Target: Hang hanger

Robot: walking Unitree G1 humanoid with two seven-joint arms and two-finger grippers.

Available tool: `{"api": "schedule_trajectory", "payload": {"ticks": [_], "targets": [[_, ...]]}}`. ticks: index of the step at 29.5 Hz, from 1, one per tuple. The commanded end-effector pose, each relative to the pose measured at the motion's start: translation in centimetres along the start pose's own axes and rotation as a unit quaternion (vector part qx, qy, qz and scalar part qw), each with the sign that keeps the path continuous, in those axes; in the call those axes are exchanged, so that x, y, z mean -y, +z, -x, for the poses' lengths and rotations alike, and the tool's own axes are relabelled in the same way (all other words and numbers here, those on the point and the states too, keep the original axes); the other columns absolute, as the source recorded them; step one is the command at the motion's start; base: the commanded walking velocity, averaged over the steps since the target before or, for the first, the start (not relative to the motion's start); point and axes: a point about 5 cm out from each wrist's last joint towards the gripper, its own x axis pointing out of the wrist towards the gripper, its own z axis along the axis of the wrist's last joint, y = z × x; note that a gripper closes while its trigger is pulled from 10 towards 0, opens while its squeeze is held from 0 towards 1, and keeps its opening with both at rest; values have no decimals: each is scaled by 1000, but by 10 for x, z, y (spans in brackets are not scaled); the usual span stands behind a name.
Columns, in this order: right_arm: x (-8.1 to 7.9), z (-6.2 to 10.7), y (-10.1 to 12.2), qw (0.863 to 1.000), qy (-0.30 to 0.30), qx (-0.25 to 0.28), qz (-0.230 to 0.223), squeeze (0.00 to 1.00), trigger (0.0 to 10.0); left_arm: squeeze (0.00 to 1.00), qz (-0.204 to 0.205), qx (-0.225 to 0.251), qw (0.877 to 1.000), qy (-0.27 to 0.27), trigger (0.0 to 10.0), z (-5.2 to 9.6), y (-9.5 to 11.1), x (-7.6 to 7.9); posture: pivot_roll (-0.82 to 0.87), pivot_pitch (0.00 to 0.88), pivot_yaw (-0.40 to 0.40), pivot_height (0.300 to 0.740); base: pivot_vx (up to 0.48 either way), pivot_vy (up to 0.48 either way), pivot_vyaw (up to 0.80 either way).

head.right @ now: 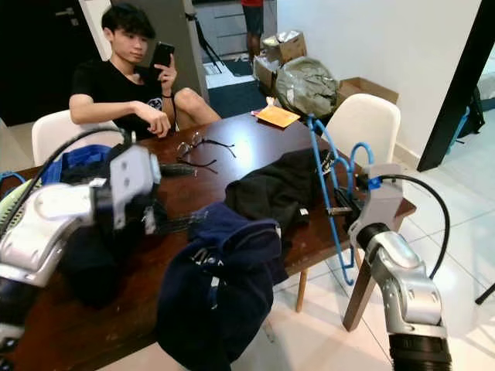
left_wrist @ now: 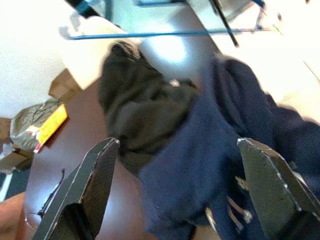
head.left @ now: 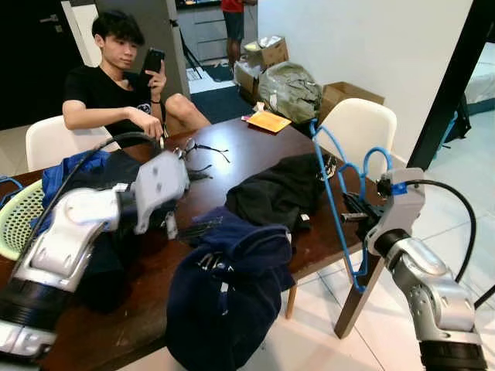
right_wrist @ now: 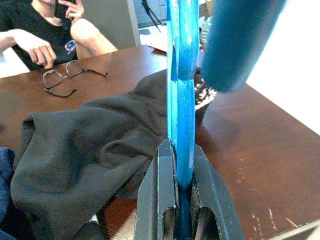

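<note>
A blue wire hanger (head.left: 334, 207) stands upright at the table's right edge. My right gripper (head.left: 357, 215) is shut on its upper part, and in the right wrist view the two fingers clamp the blue hanger (right_wrist: 181, 100) between them. A navy hoodie (head.left: 232, 286) drapes over the near table edge, with a black garment (head.left: 274, 189) lying behind it. Just left of the hoodie my left gripper (head.left: 197, 226) hovers open. In the left wrist view its spread fingers (left_wrist: 100, 170) frame the navy hoodie (left_wrist: 225, 150) with nothing held.
A person (head.left: 116, 77) sits at the far side of the brown table (head.left: 240, 151) holding a phone. Glasses (head.left: 203, 151) and an orange envelope (head.left: 269, 121) lie on the far half. A white chair (head.left: 360, 127) stands right; a green basket (head.left: 19, 216) and a blue garment (head.left: 66, 174) are left.
</note>
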Motion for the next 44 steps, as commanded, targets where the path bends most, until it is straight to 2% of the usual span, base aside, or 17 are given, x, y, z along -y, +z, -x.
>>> {"api": "schedule_trajectory", "payload": {"ticks": [1,2,3,5,16,27,28,30,31,33,34,40,42,43,44], "targets": [[-5,-3,0,1000,12,-3,1,0,10000,0,-53,-16,998,-38,10000,-4,-8,13,4,0,23,740,0,0,0],[-5,-4,1,1000,13,-3,2,0,10000,0,-82,-27,994,-62,10000,-9,-13,21,-5,0,22,740,0,0,0],[-5,-4,1,1000,13,-3,2,0,10000,0,-82,-27,994,-62,10000,-9,-13,21,-5,0,22,740,0,0,0],[-4,-3,3,1000,12,-4,5,0,10000,0,-115,-41,989,-78,10000,-15,-22,23,-13,0,22,740,0,0,0],[-2,1,4,1000,11,-6,10,0,10000,0,-122,-29,988,-88,10000,-30,-21,28,-32,0,23,740,0,0,0],[4,8,3,1000,5,-10,15,0,10000,0,-129,-37,988,-78,10000,-43,-34,27,-55,0,25,740,0,0,0],[4,9,3,1000,5,-11,16,0,10000,0,-131,-38,988,-73,9647,-46,-36,27,-57,0,25,740,0,0,0],[4,9,3,1000,5,-11,16,0,10000,0,-131,-38,988,-73,9647,-46,-36,27,-57,0,25,740,0,0,0],[4,9,3,1000,5,-12,16,0,10000,0,-126,-35,989,-64,9098,-49,-37,26,-58,0,23,740,0,0,0],[3,9,2,1000,6,-13,16,0,10000,0,-119,-31,991,-57,8824,-53,-37,25,-60,0,23,740,0,0,0],[3,9,2,1000,6,-14,15,0,10000,0,-114,-28,992,-53,7529,-56,-37,24,-62,0,23,740,0,0,0],[4,9,3,1000,4,-14,16,0,10000,0,-107,-26,993,-50,7569,-62,-37,24,-62,0,23,740,0,0,0],[4,9,3,1000,3,-14,16,0,10000,0,-105,-25,993,-47,7882,-64,-38,24,-67,2,26,740,0,0,0],[4,10,4,1000,3,-14,16,0,10000,0,-103,-26,993,-45,7529,-66,-38,24,-70,3,29,740,0,0,0],[4,10,4,1000,1,-14,17,0,10000,0,-102,-28,993,-49,6353,-68,-40,24,-73,4,32,740,0,0,0]]}}
